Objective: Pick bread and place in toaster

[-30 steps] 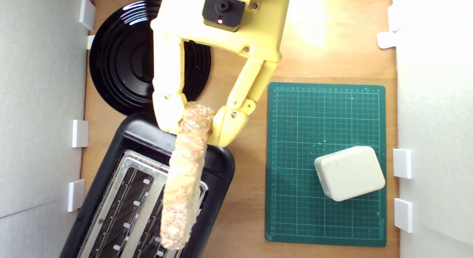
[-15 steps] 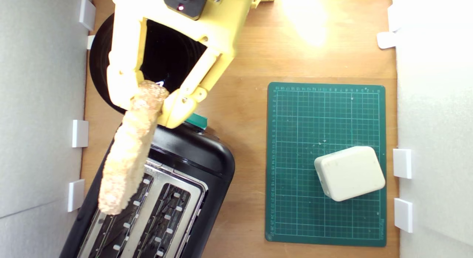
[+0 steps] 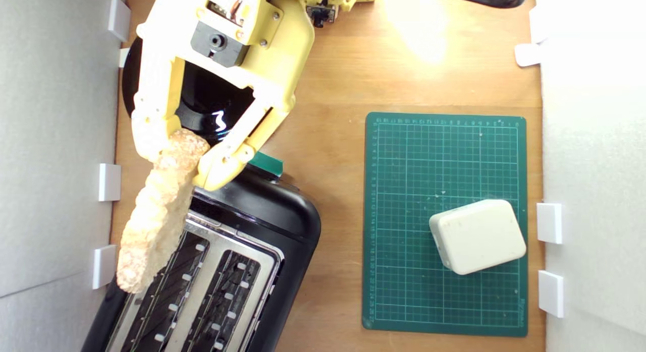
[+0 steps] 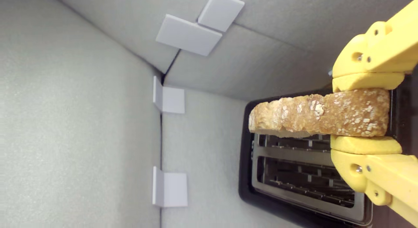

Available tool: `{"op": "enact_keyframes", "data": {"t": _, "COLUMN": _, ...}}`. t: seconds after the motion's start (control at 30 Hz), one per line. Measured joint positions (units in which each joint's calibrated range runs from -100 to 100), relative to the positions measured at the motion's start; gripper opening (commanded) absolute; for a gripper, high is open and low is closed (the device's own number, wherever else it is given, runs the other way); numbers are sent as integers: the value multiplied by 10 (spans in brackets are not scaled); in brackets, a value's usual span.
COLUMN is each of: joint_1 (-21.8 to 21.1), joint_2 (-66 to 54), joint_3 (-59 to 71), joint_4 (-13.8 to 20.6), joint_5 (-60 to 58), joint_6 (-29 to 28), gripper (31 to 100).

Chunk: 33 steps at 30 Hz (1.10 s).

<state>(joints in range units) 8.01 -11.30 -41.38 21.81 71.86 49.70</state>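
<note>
My yellow gripper (image 3: 179,155) is shut on the bread (image 3: 156,216), a golden-brown floury slice seen edge-on. The slice hangs above the black toaster (image 3: 272,216), over its edge nearest the exterior view's left, beside the slot on that side. Both slots in the shiny metal top plate (image 3: 204,279) show open. The green lever knob (image 3: 266,163) peeks out beside my finger. In the wrist view my gripper (image 4: 362,113) pinches one end of the bread (image 4: 313,115), which stretches over the toaster (image 4: 248,175) by the slot nearer the grey wall.
A round black plate (image 3: 202,100) lies under my arm at the back. A green cutting mat (image 3: 444,155) with a rounded white block (image 3: 477,236) sits at the exterior view's right. Grey foam walls (image 3: 55,140) with white clips (image 3: 109,182) stand close to the toaster.
My gripper has carried the bread from above the toaster's middle toward the exterior view's left, uncovering the right-hand slot and the green knob. The slice now slants more.
</note>
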Motion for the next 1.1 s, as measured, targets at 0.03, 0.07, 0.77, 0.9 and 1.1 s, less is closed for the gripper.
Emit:
{"op": "enact_keyframes", "data": {"t": 0.03, "joint_1": 2, "joint_2": 0, "joint_3": 0, "joint_4": 0, "joint_5": -2, "joint_6": 0, "gripper": 602}}
{"op": "enact_keyframes", "data": {"t": 0.07, "joint_1": 3, "joint_2": 0, "joint_3": 0, "joint_4": 0, "joint_5": -3, "joint_6": 0, "gripper": 602}}
{"op": "enact_keyframes", "data": {"t": 0.77, "joint_1": 97, "joint_2": 63, "joint_3": 1, "joint_4": -102, "joint_5": -102, "joint_6": -3, "gripper": 602}}
{"op": "enact_keyframes", "data": {"t": 0.9, "joint_1": 103, "joint_2": 81, "joint_3": 1, "joint_4": -109, "joint_5": -105, "joint_6": -3, "gripper": 602}}
{"op": "enact_keyframes", "data": {"t": 1.1, "joint_1": 103, "joint_2": 95, "joint_3": 1, "joint_4": -116, "joint_5": -106, "joint_6": -3, "gripper": 602}}
